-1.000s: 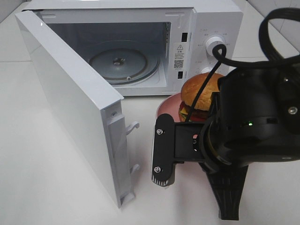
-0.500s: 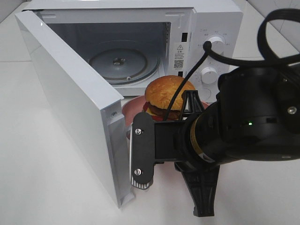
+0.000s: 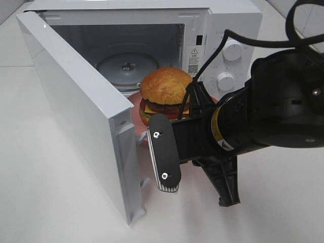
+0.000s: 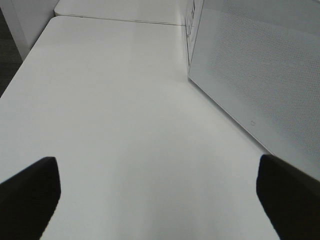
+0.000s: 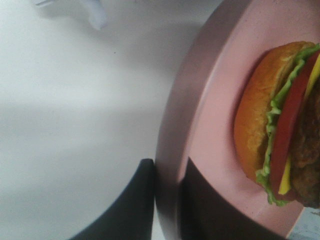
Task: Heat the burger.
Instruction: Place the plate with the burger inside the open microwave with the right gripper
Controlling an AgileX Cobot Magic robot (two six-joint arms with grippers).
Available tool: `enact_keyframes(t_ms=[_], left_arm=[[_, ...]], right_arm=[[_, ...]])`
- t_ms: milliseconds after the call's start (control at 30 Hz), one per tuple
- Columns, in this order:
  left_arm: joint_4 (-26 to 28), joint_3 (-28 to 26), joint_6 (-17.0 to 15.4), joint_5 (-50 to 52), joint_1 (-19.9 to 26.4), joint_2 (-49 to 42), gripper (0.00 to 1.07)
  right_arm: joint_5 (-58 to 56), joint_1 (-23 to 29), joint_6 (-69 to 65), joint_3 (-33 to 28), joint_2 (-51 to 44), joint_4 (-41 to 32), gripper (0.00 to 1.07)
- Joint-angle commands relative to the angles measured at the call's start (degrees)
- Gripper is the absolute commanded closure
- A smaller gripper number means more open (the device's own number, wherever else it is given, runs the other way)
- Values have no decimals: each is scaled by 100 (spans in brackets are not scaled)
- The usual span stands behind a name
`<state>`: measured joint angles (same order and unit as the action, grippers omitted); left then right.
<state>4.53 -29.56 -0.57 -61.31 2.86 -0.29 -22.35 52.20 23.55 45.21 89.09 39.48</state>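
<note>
White tabletop [image 3: 50,177], bare apart from the appliance. We go down in size from there.

- Microwave [image 3: 223,20]: white, at the back of the table. Its door [image 3: 76,111] is swung fully out toward us on the left. The glass turntable [image 3: 126,68] inside has nothing on it.
- Right arm: fills the right half of the overhead view, wrist turned sideways.
- Pink plate [image 5: 175,115]: held by its rim. The right gripper [image 5: 167,210] has its jaws pinched on the edge, one dark finger on each face.
- Burger [image 3: 164,91]: sits on that plate, upright, bun on top.
- Left gripper [image 4: 160,195]: jaws spread wide with nothing between them, over bare table on the outer side of the door.

Change over the last second: the plate and burger were low in front of the knobs [image 3: 233,50]. They have since travelled left, and now sit right at the cavity mouth, close to the door's free edge.

We read this as the carry nearly done. Still ahead: slide the plate onto the turntable, let go, shut the door, set the dial. The door edge is close, so clearance needs watching.
</note>
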Motion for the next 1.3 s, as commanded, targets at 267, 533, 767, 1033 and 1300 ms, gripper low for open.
enact_keyframes(t_ms=[267, 533, 767, 1033, 1300], left_arm=[[17, 0, 0, 0, -29, -86, 6], [17, 0, 0, 0, -29, -86, 6], [17, 0, 0, 0, -29, -86, 6], [17, 0, 0, 0, -29, -86, 6], [17, 0, 0, 0, -29, -86, 6]], right_arm=[[516, -447, 756, 23, -63, 235, 103], [997, -779, 980, 23, -63, 235, 103], [1261, -1066, 1169, 23, -63, 229, 102], [1324, -1152, 2126, 23, -63, -350, 102], [1478, -1152, 3174, 23, -63, -1197, 102]])
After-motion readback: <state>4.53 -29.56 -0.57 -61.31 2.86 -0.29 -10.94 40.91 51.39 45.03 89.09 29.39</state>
